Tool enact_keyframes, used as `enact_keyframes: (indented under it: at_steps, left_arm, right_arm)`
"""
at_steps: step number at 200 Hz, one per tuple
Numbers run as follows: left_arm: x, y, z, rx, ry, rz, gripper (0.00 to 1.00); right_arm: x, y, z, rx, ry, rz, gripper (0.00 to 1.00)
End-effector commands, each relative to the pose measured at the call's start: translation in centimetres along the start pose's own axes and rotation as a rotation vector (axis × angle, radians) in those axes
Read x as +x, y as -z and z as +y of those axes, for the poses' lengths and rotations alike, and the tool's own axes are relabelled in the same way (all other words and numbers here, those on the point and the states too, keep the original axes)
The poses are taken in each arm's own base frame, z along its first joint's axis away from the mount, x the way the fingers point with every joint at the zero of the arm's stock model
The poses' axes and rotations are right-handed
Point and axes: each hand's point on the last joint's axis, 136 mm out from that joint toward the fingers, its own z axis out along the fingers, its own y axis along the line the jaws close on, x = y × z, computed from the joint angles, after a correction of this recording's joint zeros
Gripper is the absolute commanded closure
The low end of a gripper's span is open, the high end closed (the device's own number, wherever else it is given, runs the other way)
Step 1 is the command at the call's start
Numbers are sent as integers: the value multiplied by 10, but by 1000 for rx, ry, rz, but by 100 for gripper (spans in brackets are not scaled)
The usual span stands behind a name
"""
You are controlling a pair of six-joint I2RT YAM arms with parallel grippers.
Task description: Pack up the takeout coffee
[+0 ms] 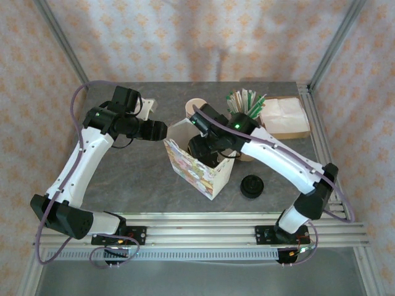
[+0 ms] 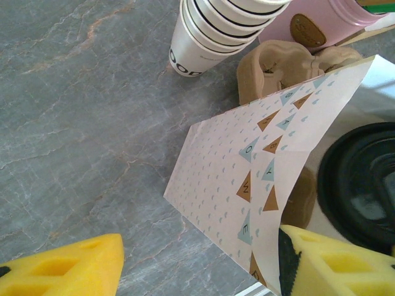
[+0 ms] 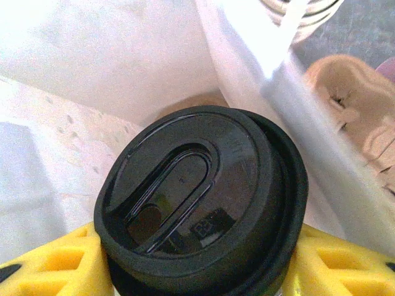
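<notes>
Right wrist view: I have the takeout coffee clamped between my right gripper's yellow fingers, both pressed against its black lid, down inside the paper bag. From the top view, that bag stands open at the middle of the table. On the left wrist view my left gripper stands wide, one finger outside the bag's patterned wall and the other inside, beside the lid. A stack of lidless cups stands just beyond the bag.
</notes>
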Motion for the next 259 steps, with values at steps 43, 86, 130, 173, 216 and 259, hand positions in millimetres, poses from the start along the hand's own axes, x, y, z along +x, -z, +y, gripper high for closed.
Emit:
enact_keyframes:
  at_steps: [43,86,130,173,216,259]
  left_arm:
    - [-5,9,-2,-19,-22,-22,34]
    - [-15,16,1,-48,-26,-70,29]
    - [-50,59,-8,-67,-41,-297,20]
    - [-61,87,-32,31,-119,-424,19]
    - [-47,96,-69,228,-300,-493,20]
    - [-29,103,-100,297,-579,-622,20]
  right_arm:
    - [-30,56,-10,-9,-46,-200,47]
    - [-36,65,-7,-37,-67,-239,47]
    - [-46,77,-4,-84,-117,-329,47]
    - [-56,99,-7,-143,-200,-461,47]
    - [-66,132,-8,-235,-280,-606,48]
    - [-70,156,-6,-324,-325,-686,48]
